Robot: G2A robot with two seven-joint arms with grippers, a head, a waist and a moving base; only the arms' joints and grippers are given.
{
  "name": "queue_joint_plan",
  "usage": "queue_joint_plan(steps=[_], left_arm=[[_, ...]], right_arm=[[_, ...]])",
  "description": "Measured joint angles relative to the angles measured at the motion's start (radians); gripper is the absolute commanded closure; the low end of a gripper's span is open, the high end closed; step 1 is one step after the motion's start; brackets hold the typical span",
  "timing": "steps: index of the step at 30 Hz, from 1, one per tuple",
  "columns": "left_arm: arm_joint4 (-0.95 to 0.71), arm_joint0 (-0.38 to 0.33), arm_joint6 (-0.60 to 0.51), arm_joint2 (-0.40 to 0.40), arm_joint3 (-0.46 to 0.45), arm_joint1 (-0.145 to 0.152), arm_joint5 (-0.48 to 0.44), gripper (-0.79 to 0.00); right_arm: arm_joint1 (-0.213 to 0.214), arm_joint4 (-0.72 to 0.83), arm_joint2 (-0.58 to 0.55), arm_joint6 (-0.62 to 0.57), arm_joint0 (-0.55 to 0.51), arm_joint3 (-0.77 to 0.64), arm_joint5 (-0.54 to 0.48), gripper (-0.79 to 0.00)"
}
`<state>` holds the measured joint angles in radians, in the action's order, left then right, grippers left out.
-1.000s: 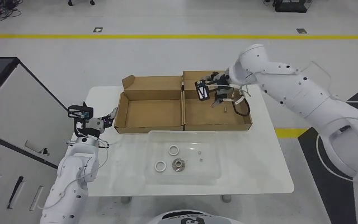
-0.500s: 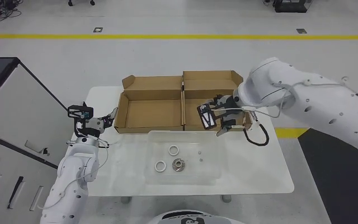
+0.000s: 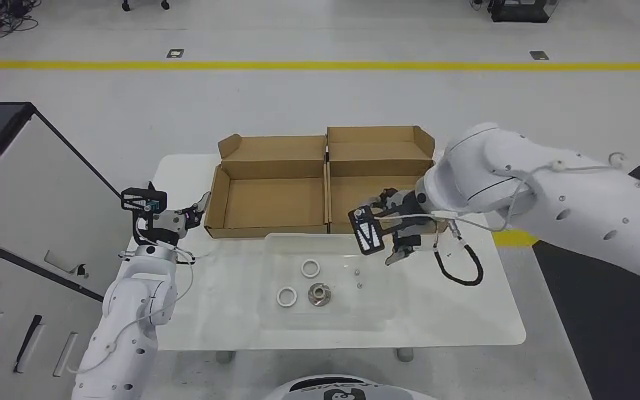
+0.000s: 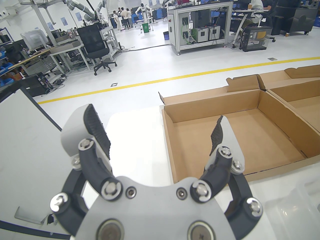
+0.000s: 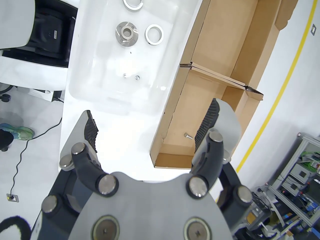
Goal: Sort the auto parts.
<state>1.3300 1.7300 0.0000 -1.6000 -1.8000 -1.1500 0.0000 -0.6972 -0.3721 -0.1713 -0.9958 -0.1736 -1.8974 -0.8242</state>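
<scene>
Right wrist view: right gripper [image 5: 152, 111] jaws apart, empty. Bolt [image 5: 188, 136] lies in right cardboard box [image 5: 185, 101], just beside one finger. Flange [image 5: 127, 33] in clear tray [image 5: 73, 86], beyond the fingertips. Left gripper [image 4: 154, 114] jaws apart, left cardboard box [image 4: 215, 101] ahead.

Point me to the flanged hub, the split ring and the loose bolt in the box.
flanged hub [image 5: 119, 36]: right wrist view, on the flat disc beside the raised centre.
split ring [image 5: 124, 0]: right wrist view, on the band opposite its gap.
bolt [image 5: 188, 136]: right wrist view, on its shank.
</scene>
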Motion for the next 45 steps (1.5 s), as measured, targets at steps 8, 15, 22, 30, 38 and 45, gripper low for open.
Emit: queue_joint_plan(steps=[8, 15, 22, 30, 38, 45], left_arm=[[0.000, 0.000, 0.000, 0.000, 0.000, 0.000, 0.000, -0.785], [0.000, 0.000, 0.000, 0.000, 0.000, 0.000, 0.000, -0.785], [0.000, 0.000, 0.000, 0.000, 0.000, 0.000, 0.000, -0.785], [0.000, 0.000, 0.000, 0.000, 0.000, 0.000, 0.000, -0.785], [0.000, 0.000, 0.000, 0.000, 0.000, 0.000, 0.000, -0.785], [0.000, 0.000, 0.000, 0.000, 0.000, 0.000, 0.000, -0.785]], right_arm=[[-0.028, 0.079, -0.001, -0.098, -0.018, -0.040, 0.192, -0.785], [-0.108, 0.205, 0.001, -0.319, -0.057, -0.047, 0.502, -0.785], [-0.198, 0.164, 0.001, -0.401, -0.120, -0.007, 0.593, -0.785], [-0.270, 0.091, 0.001, -0.423, -0.210, 0.047, 0.558, -0.773], [-0.307, 0.023, 0.001, -0.477, -0.274, 0.089, 0.564, -0.493], [-0.326, -0.032, 0.001, -0.503, -0.319, 0.117, 0.566, -0.385]])
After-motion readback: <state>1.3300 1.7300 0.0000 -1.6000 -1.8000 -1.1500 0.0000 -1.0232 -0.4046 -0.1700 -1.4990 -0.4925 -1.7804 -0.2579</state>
